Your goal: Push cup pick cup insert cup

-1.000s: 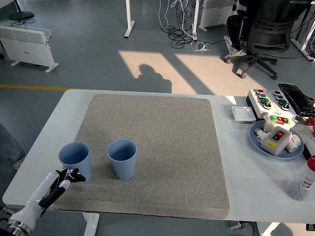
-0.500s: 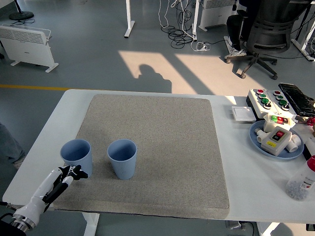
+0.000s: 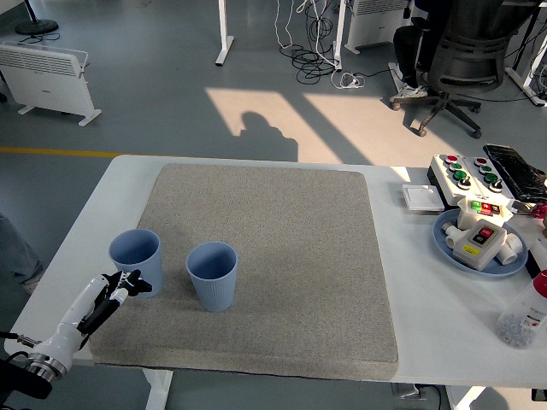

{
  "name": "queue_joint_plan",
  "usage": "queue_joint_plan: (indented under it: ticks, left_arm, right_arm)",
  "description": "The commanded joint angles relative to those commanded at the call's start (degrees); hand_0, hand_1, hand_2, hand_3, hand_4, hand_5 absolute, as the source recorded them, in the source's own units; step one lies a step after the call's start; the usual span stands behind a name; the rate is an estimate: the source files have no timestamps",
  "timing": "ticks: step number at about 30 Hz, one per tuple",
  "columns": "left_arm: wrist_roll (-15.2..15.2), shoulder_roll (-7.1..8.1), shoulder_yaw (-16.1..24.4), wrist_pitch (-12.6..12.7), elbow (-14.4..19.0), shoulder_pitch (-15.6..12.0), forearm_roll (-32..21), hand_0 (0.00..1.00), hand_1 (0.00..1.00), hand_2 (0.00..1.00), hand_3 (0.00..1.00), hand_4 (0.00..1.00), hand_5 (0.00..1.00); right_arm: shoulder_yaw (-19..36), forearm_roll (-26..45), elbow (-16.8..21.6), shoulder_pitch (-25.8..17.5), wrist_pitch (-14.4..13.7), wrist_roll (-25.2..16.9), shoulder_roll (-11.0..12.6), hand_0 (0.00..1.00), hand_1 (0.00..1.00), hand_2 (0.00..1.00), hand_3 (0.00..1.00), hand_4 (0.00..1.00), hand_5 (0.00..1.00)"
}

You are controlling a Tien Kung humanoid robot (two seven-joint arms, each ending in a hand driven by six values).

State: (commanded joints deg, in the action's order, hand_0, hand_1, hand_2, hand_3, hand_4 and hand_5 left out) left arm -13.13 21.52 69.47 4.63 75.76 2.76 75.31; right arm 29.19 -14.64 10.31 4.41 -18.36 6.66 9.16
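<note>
Two cups (image 3: 137, 258) near mat's (image 3: 282, 256) left edge

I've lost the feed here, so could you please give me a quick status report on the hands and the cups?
Left hand at left cup, fingers relaxed, no grasp. Right hand unseen. Right cup upright, apart. Mat between cups bare.

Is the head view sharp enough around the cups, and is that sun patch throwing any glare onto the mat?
Head view: both blue cups, left and right, are sharp; the left hand near the left one shows no motion blur. The bright sun patch lies on the floor beyond the table; the grey mat is evenly lit, without glare.
</note>
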Motion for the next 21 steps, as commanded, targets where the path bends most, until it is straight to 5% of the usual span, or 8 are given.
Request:
queue_joint_plan:
  ticks: [21]
  left_arm:
    - [-2.67, 0.48, -4.87, 1.04, -6.16, 5.05, -7.06, 0.692, 0.658, 0.586, 0.515, 0.658, 0.998]
  right_arm:
    - [-0.21, -1.03, 0.0, -0.53, 0.05, 0.71, 0.09, 0.687, 0.608, 0.645, 0.559, 0.089, 0.411]
